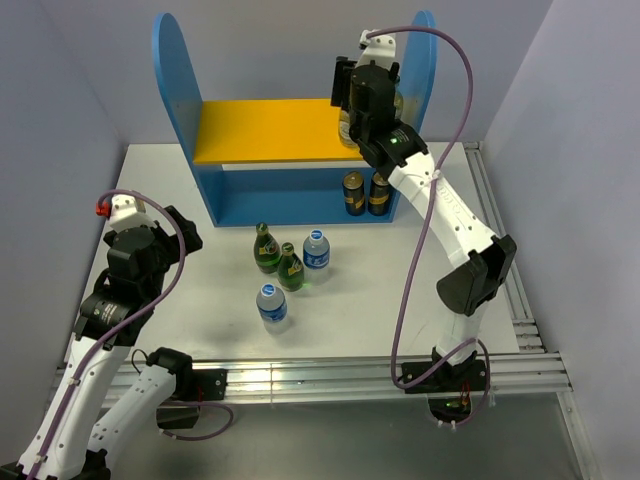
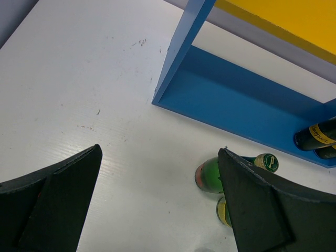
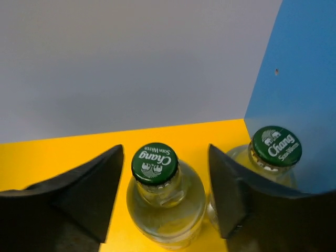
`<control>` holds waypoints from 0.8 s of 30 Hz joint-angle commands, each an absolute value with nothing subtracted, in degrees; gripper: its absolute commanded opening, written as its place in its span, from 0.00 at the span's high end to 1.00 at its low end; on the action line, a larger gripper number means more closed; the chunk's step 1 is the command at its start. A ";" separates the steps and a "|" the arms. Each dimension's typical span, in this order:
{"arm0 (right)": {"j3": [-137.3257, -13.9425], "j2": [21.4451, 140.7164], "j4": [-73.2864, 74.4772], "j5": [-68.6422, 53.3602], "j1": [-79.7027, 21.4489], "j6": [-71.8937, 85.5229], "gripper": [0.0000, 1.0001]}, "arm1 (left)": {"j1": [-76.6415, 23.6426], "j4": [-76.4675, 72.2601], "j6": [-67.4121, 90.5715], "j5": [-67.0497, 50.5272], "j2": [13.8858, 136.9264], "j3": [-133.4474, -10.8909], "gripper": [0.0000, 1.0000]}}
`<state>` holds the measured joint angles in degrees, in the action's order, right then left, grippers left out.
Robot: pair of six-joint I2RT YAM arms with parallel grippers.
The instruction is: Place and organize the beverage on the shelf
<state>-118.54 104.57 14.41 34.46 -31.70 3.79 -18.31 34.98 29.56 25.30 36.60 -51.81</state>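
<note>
Two Glass Bottles Up on the Top Board

One clear glass bottle with a green cap (image 3: 164, 210) upright on the yellow-orange top board (image 1: 260, 130) of the big blue shelf with round-topped sides (image 1: 172, 70). Right pincer (image 3: 165, 153) around that bottle, one black finger (image 3: 79, 194) on each side, partly open, with a thin gap by the left finger, not squeezing. Second clear glass bottle of the same kind (image 3: 275, 149) just beside the first, close to the blue side panel at the right end of the board, partly hidden behind the other finger.

Down on the blue bottom level, near the right end: two dark bottles with gold labels (image 1: 352, 193) (image 1: 379, 192), upright, side by side.

On the white table (image 1: 400, 290), in front of the shelf: four more bottles, close together. Two green glass bottles (image 1: 265, 248) (image 1: 290, 268) in the middle, one small plastic water bottle with a blue label (image 1: 316, 250) to their right, another (image 1: 271, 303) nearer the arms.

Left pincer (image 2: 160, 157) wide open over the table on the left side, holding nothing, off to the left of the four bottles.
</note>
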 commanded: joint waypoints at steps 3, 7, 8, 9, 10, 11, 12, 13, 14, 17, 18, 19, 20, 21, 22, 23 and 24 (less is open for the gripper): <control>-116.11 100.29 12.21 31.48 -31.46 5.54 0.16 | -18.02 34.10 29.00 24.96 36.56 -52.56 0.01; -113.82 97.83 12.48 30.33 -32.25 6.33 0.08 | -18.02 34.10 29.09 25.40 36.74 -52.65 0.01; -112.43 96.26 12.39 30.50 -32.60 6.59 0.02 | -18.02 34.19 29.18 25.57 36.74 -52.65 0.01; -111.46 95.20 12.31 30.59 -32.96 6.68 0.02 | -18.02 34.28 29.18 25.75 36.83 -52.56 0.01; -110.49 94.05 12.04 30.59 -33.92 6.94 0.01 | -18.02 34.28 29.27 26.01 36.74 -52.65 0.01; -108.48 91.69 11.95 31.20 -34.45 7.03 0.00 | -18.02 34.19 29.27 26.19 36.74 -52.65 0.01; -107.24 90.45 11.78 32.16 -35.24 7.12 0.00 | -18.02 34.28 29.27 26.28 36.74 -52.65 0.01; -106.10 89.05 11.78 32.95 -35.94 7.73 0.00 | -18.02 34.19 29.35 26.63 36.83 -52.65 0.01; -103.04 85.90 11.60 33.48 -37.34 8.00 0.00 | -18.02 34.19 29.44 26.89 36.91 -52.65 0.01; -95.49 79.14 9.76 35.24 -40.85 9.05 0.00 | -18.02 34.28 30.58 28.82 37.44 -52.73 0.01; -93.80 77.54 9.58 35.77 -41.83 9.49 0.00 | -18.02 34.10 31.11 29.00 37.27 -52.73 0.01; -92.04 75.87 10.19 36.55 -42.79 11.15 0.00 | -18.02 32.80 31.55 29.18 36.66 -52.21 0.01; -88.37 72.37 10.46 36.39 -43.67 11.86 0.00 | -18.02 31.83 31.38 27.96 36.22 -51.69 0.01; -86.16 70.42 10.81 37.08 -45.60 12.65 0.00 | -18.02 30.86 30.94 26.56 35.78 -50.72 0.01; -83.61 68.40 10.72 37.70 -46.83 14.66 0.00 | -18.02 30.07 29.81 24.02 35.86 -50.45 0.01; -77.93 64.12 10.20 37.62 -48.06 15.37 0.00 | -18.02 30.15 29.19 21.65 36.29 -50.62 0.01; -74.91 61.90 9.33 37.79 -50.34 16.08 0.00 | -18.10 30.58 29.01 17.79 36.73 -51.06 0.01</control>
